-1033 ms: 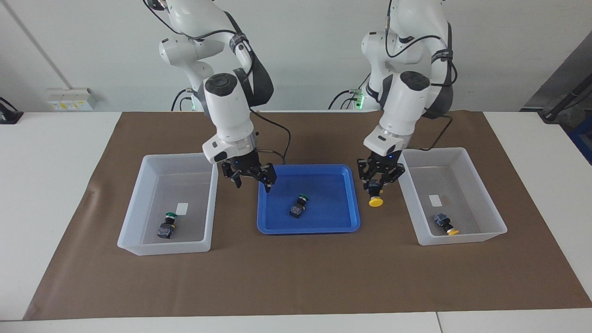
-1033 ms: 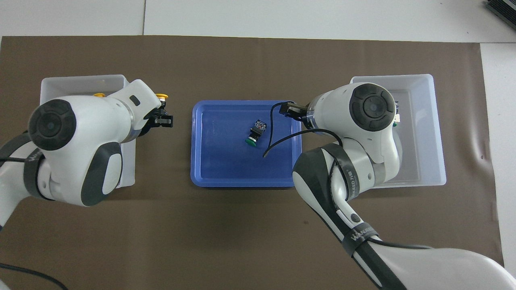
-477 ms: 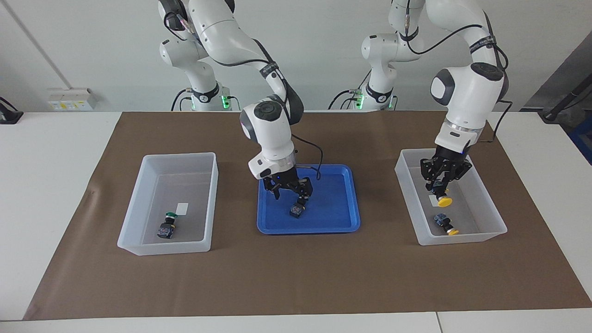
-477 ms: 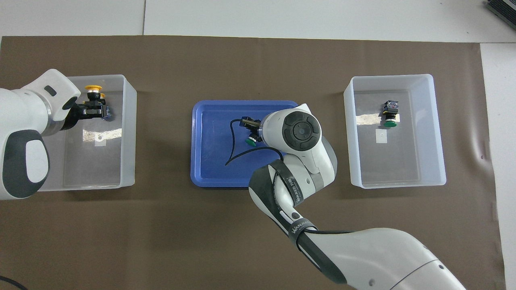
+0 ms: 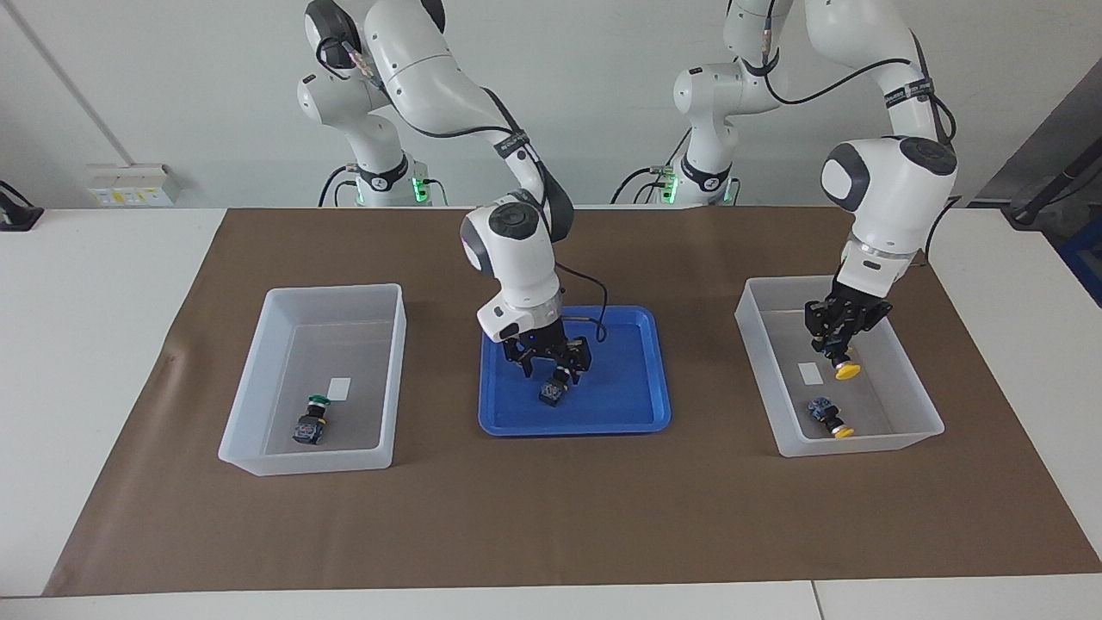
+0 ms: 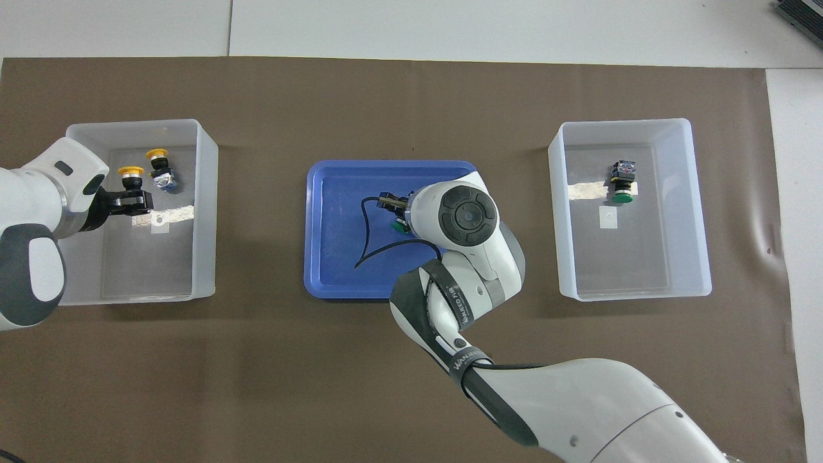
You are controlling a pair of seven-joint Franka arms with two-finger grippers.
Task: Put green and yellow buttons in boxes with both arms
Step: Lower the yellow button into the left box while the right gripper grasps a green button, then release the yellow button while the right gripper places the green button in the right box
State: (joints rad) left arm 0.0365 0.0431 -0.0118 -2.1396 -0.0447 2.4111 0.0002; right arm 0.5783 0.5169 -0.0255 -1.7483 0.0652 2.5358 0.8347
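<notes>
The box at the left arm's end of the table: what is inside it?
Inside the box lies one yellow button beside a white label. The left gripper holds a second yellow button over it. Nothing seems hidden.

A white table [image 5: 103, 344] under a brown mat [image 5: 551, 508] stands against a pale wall [image 5: 172, 86].

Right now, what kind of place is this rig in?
Most likely a robotics lab bench. Two white arms are mounted at a white table with a brown mat, working over a blue tray and two plastic tubs. Cables and a wall socket box show by the arms' bases.
</notes>
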